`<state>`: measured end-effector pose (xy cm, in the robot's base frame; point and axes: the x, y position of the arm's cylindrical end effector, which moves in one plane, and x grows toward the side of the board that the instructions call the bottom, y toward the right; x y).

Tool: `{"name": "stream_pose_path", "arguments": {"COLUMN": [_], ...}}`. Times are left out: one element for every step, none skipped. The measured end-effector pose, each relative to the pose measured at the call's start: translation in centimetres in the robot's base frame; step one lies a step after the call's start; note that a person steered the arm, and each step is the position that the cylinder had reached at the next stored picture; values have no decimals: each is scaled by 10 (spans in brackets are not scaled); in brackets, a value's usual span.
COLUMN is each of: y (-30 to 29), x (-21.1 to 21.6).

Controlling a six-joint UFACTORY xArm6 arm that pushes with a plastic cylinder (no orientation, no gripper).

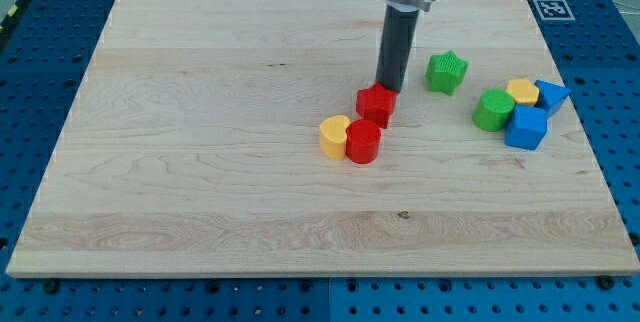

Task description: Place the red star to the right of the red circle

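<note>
Camera view: my tip (389, 89) sits just above-right of the red star (376, 104), touching or nearly touching its top edge; contact can't be confirmed. The end effector is a bare rod, nothing to clench or release, holding nothing.

Red star is near the worktop (200, 162) centre, directly above and slightly right of the red circle (363, 142), the two touching or almost. Yellow block (334, 136) touches the circle on its left side.

Progress: not done. Star is up-right of the circle rather than level with it on the right. Left to do, as I judge: push the star toward the view's bottom-right without knocking the circle.

Elsewhere, well apart at the view's right: green star (447, 72), green block (493, 109), a second yellow block (522, 91), two blue blocks (526, 128) (551, 95).
</note>
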<state>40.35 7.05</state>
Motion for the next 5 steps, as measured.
{"name": "stream_pose_path", "arguments": {"y": [-24, -62, -108, -89, -28], "x": [0, -1, -5, 19, 25]}}
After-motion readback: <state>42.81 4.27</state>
